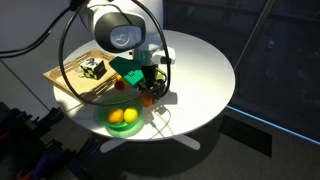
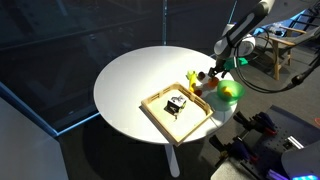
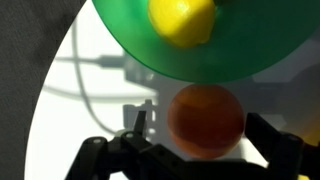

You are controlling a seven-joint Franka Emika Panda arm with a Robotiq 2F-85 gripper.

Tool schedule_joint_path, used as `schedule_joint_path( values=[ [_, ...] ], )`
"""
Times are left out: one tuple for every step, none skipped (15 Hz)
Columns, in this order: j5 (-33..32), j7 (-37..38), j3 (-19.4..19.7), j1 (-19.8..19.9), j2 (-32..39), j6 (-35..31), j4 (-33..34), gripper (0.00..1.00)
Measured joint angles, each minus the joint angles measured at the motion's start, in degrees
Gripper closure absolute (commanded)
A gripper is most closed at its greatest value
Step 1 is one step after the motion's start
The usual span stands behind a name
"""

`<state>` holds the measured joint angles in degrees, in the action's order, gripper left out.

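No writing can be read anywhere; the one patterned thing, a small black-and-white block (image 1: 93,67) lying in the shallow rectangular wooden tray (image 1: 62,77), is too small to show any lettering. A single round white table (image 1: 205,75) carries one tray, one bowl and several loose items. The robot's black two-fingered claw (image 3: 198,120) hangs low over the tabletop with its fingers spread wide, one on each side of a smooth round orange fruit (image 3: 205,120) that sits on the white surface. A clear gap shows at one finger, and nothing is clamped. The orange fruit lies just beside the rim of the round, glossy green plastic bowl (image 3: 250,60). In the wrist view the bowl holds one matt yellow lemon (image 3: 182,20). In an exterior view two rounded pieces show inside it, one yellow and one nearer orange-yellow. A small yellow object (image 2: 193,78) stands on the table near the tray's far corner, its shape unclear.
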<state>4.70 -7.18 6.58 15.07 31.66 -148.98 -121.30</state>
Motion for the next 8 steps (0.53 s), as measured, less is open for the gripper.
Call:
schedule_joint_path(
  values=[
    [0.0,-0.01,0.0,0.0,0.09,0.0,0.07,0.26],
    [0.0,-0.01,0.0,0.0,0.17,0.0,0.15,0.34],
    [0.0,-0.01,0.0,0.0,0.27,0.0,0.23,0.42],
    [0.0,-0.01,-0.01,0.0,0.38,0.0,0.3,0.51],
    [0.0,-0.01,-0.02,0.0,0.38,0.0,0.45,0.51],
    [0.0,-0.01,-0.03,0.0,0.44,0.05,0.63,0.52],
    [0.0,-0.01,-0.06,0.0,0.49,0.06,0.72,0.52],
    [0.0,-0.01,-0.08,0.0,0.56,0.11,0.83,0.52]
  ],
)
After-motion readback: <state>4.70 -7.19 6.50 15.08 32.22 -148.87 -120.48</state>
